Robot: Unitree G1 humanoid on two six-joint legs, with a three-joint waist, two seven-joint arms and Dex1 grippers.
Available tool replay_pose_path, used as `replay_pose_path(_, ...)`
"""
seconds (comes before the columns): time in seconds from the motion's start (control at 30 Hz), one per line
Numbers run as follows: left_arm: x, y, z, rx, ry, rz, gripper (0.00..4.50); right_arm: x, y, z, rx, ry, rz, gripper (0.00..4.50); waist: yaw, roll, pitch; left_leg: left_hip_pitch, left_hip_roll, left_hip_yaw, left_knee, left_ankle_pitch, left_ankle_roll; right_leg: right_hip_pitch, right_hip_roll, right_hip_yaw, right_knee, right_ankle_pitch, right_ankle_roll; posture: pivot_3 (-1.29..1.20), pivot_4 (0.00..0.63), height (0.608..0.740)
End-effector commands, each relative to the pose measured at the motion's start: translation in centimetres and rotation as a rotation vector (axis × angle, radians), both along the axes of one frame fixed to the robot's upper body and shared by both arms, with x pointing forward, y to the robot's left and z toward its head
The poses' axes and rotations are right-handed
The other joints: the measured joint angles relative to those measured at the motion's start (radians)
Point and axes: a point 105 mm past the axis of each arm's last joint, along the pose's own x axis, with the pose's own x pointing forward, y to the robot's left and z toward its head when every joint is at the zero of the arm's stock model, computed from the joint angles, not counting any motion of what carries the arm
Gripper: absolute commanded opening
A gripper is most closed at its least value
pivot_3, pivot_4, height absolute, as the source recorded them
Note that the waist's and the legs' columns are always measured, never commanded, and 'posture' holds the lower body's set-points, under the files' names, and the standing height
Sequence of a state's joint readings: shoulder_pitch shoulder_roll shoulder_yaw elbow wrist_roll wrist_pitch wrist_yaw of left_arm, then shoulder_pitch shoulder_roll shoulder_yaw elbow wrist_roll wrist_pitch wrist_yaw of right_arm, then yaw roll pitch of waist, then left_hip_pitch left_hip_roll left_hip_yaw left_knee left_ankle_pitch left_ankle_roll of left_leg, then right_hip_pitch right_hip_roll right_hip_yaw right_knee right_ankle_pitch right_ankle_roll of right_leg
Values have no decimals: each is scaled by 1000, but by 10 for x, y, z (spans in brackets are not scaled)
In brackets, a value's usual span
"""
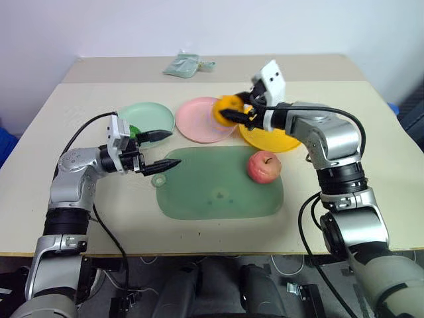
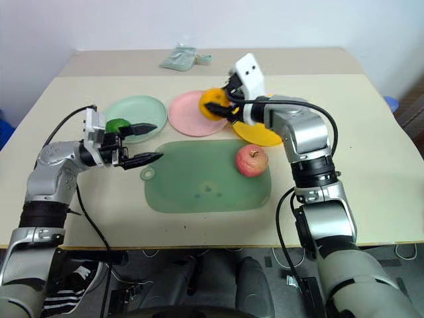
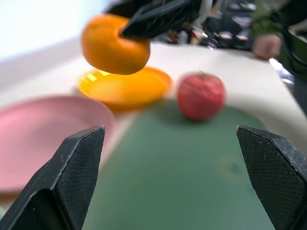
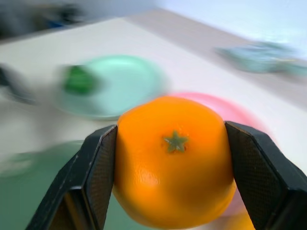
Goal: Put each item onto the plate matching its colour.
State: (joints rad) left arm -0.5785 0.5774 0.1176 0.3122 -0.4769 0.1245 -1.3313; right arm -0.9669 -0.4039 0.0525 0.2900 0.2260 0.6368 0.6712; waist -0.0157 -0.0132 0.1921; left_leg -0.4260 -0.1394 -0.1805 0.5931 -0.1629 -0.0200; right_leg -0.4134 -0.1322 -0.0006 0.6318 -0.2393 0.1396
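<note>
My right gripper (image 1: 232, 111) is shut on the orange (image 1: 228, 108), holding it in the air over the gap between the pink plate (image 1: 202, 122) and the yellow plate (image 1: 271, 139). The orange (image 4: 175, 158) sits squarely between both black pads. The small dark green fruit (image 1: 134, 131) lies on the mint green plate (image 1: 149, 114). The red-pink apple (image 1: 264, 165) rests on the right part of the translucent green mat (image 1: 218, 189). My left gripper (image 1: 159, 151) hovers open and empty at the mat's left edge, just in front of the mint plate, pointing toward the apple (image 3: 201, 95).
A folded pale green bag (image 1: 187, 65) lies at the back of the table. The three plates stand in a row behind the mat. Bare tabletop (image 1: 371, 165) spreads to the right of the yellow plate, and more to the left of the mint plate.
</note>
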Motion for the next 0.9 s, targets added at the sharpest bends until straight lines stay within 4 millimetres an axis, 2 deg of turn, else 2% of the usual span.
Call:
replay_pose_path(0.03, 1, 5, 17, -36, -65, 18, 4500, 22, -36, 7, -76, -89, -189, 2893, -4, 0, 0, 0, 0, 0, 0, 0, 0, 0, 0, 0, 0, 0, 0, 0, 150, 740)
replay_pose_path(0.13, 1, 3, 16, -34, -65, 12, 4500, 32, -58, -14, -193, -73, -271, 2893, -7, 0, 0, 0, 0, 2, -1, 0, 0, -1, 0, 1, 1, 0, 0, 0, 150, 740)
replay_pose_path(0.27, 0, 3, 12, -33, -56, 7, 4500, 34, -61, -32, -165, 0, -263, 2893, -28, 1, 0, 0, 1, 4, -2, 0, 0, -2, 0, 3, 1, 0, 0, 0, 150, 740)
replay_pose_path(0.33, 0, 3, 10, -30, -54, 4, 4500, 33, -57, -33, -116, 25, -239, 3942, -35, 1, 0, 0, 1, 5, -2, 0, 0, -3, 0, 4, 1, 0, 0, 0, 150, 740)
replay_pose_path(0.37, 0, 2, 9, -30, -54, 3, 4500, 31, -54, -30, -84, 26, -211, 4348, -37, 1, 0, 0, 1, 5, -2, 0, 0, -3, 0, 4, 1, 0, 0, 0, 150, 740)
replay_pose_path(0.4, 0, 2, 9, -30, -54, 1, 4500, 29, -51, -25, -63, 13, -195, 4468, -39, 1, 0, 0, 1, 5, -2, 0, 0, -3, 0, 5, 2, 0, 0, 0, 150, 740)
replay_pose_path(0.53, -2, 2, 8, -35, -44, -11, 4500, 19, -45, 6, 34, -74, -128, 4468, -37, 1, 0, 0, 1, 5, -2, 0, 0, -4, 0, 5, 2, 0, 0, 0, 150, 740)
replay_pose_path(0.6, -3, 2, 8, -40, -31, -19, 4500, 5, -41, 15, 96, -75, -51, 4468, -33, 1, 0, 0, 1, 5, -2, 0, 0, -4, 0, 5, 2, 0, 0, 0, 150, 740)
replay_pose_path(0.67, -6, 1, 8, -42, -19, -34, 4500, -21, -33, 19, 101, -91, 91, 4468, -28, 0, 0, 0, 1, 5, -2, 0, 0, -4, 0, 5, 2, 0, 0, 0, 150, 740)
replay_pose_path(0.8, -9, 1, 2, -20, 14, -56, 4500, -76, -26, -8, 2, 27, 319, 4468, -18, 0, 0, -1, 0, 4, -1, -1, 1, -3, 0, 5, 1, 0, 1, 0, 150, 740)
replay_pose_path(0.9, -11, -1, -1, -17, 33, -77, 4500, -86, -29, -25, -82, 82, 320, 4468, -21, 0, 0, 0, 1, 6, 0, -1, 1, -3, 0, 5, 1, 0, 1, 0, 150, 740)
